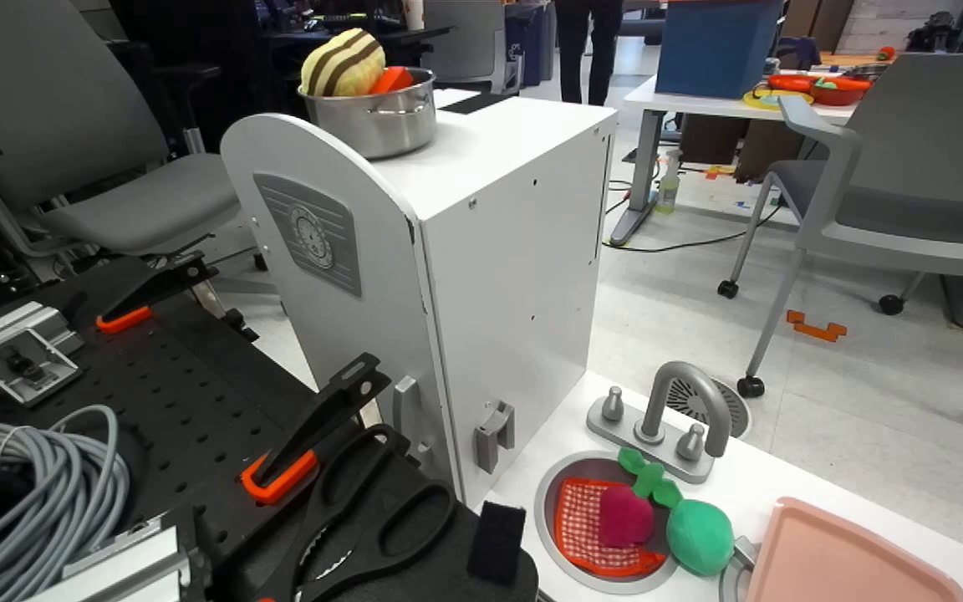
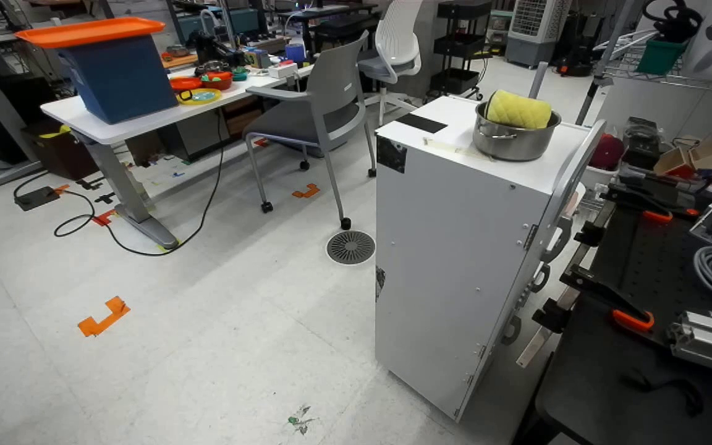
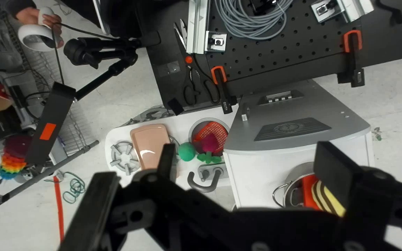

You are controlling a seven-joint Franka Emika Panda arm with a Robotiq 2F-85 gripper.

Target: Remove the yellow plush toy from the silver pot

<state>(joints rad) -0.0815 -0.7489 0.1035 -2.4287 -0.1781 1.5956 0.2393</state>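
Note:
The yellow plush toy with brown stripes sits in the silver pot, sticking up above its rim. The toy and the pot also show in an exterior view, on top of the white cabinet. In the wrist view the toy and pot are at the lower right, partly hidden behind one finger. My gripper is open with nothing between its fingers. It is above the scene, apart from the toy. It does not show in either exterior view.
A red-orange item lies beside the toy in the pot. The white cabinet stands tall beside a toy sink with a faucet, a pink toy and a green toy. A black pegboard table adjoins.

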